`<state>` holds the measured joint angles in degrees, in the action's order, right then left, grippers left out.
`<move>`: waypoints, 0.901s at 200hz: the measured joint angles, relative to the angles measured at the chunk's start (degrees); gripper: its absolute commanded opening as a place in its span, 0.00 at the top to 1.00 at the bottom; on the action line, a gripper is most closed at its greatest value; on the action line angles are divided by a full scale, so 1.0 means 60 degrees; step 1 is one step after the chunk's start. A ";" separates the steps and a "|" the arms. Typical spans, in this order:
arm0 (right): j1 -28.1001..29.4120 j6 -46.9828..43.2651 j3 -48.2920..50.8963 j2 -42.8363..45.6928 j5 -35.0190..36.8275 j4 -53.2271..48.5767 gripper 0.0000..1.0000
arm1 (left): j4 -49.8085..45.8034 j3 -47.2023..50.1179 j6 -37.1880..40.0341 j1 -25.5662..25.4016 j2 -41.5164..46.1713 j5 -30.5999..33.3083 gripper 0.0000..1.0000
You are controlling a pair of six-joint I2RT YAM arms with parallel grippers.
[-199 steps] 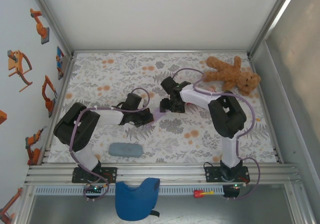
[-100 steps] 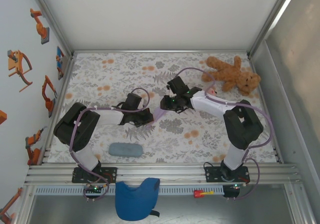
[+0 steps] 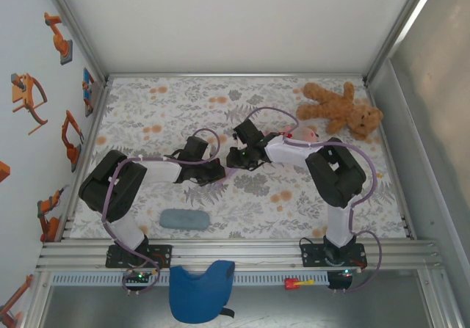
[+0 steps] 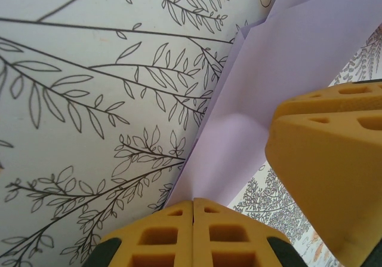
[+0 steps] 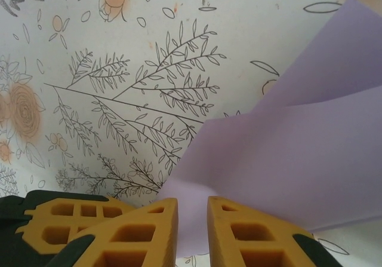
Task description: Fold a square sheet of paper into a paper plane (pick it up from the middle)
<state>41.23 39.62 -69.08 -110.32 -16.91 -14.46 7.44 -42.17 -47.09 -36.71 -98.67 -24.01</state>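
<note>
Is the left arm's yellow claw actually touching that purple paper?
Touching. In the left wrist view, the left gripper is shut, and the purple paper runs straight into the seam between its fingertips.

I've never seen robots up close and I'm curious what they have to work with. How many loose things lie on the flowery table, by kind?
Teddy bear: 1
Paper sheet: 1
Grey-blue pad: 1
Pink and red toy: 1
Total: 4
</note>
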 measured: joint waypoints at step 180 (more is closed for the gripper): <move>-0.0306 0.0000 0.0907 0.0069 0.0211 0.0761 0.88 | -0.0568 -0.0295 0.0306 0.0015 0.0510 -0.0419 0.90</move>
<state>39.40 39.62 -63.64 -109.91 -15.64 -9.89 4.03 -43.94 -45.25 -36.62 -95.61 -26.52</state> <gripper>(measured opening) 0.119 0.098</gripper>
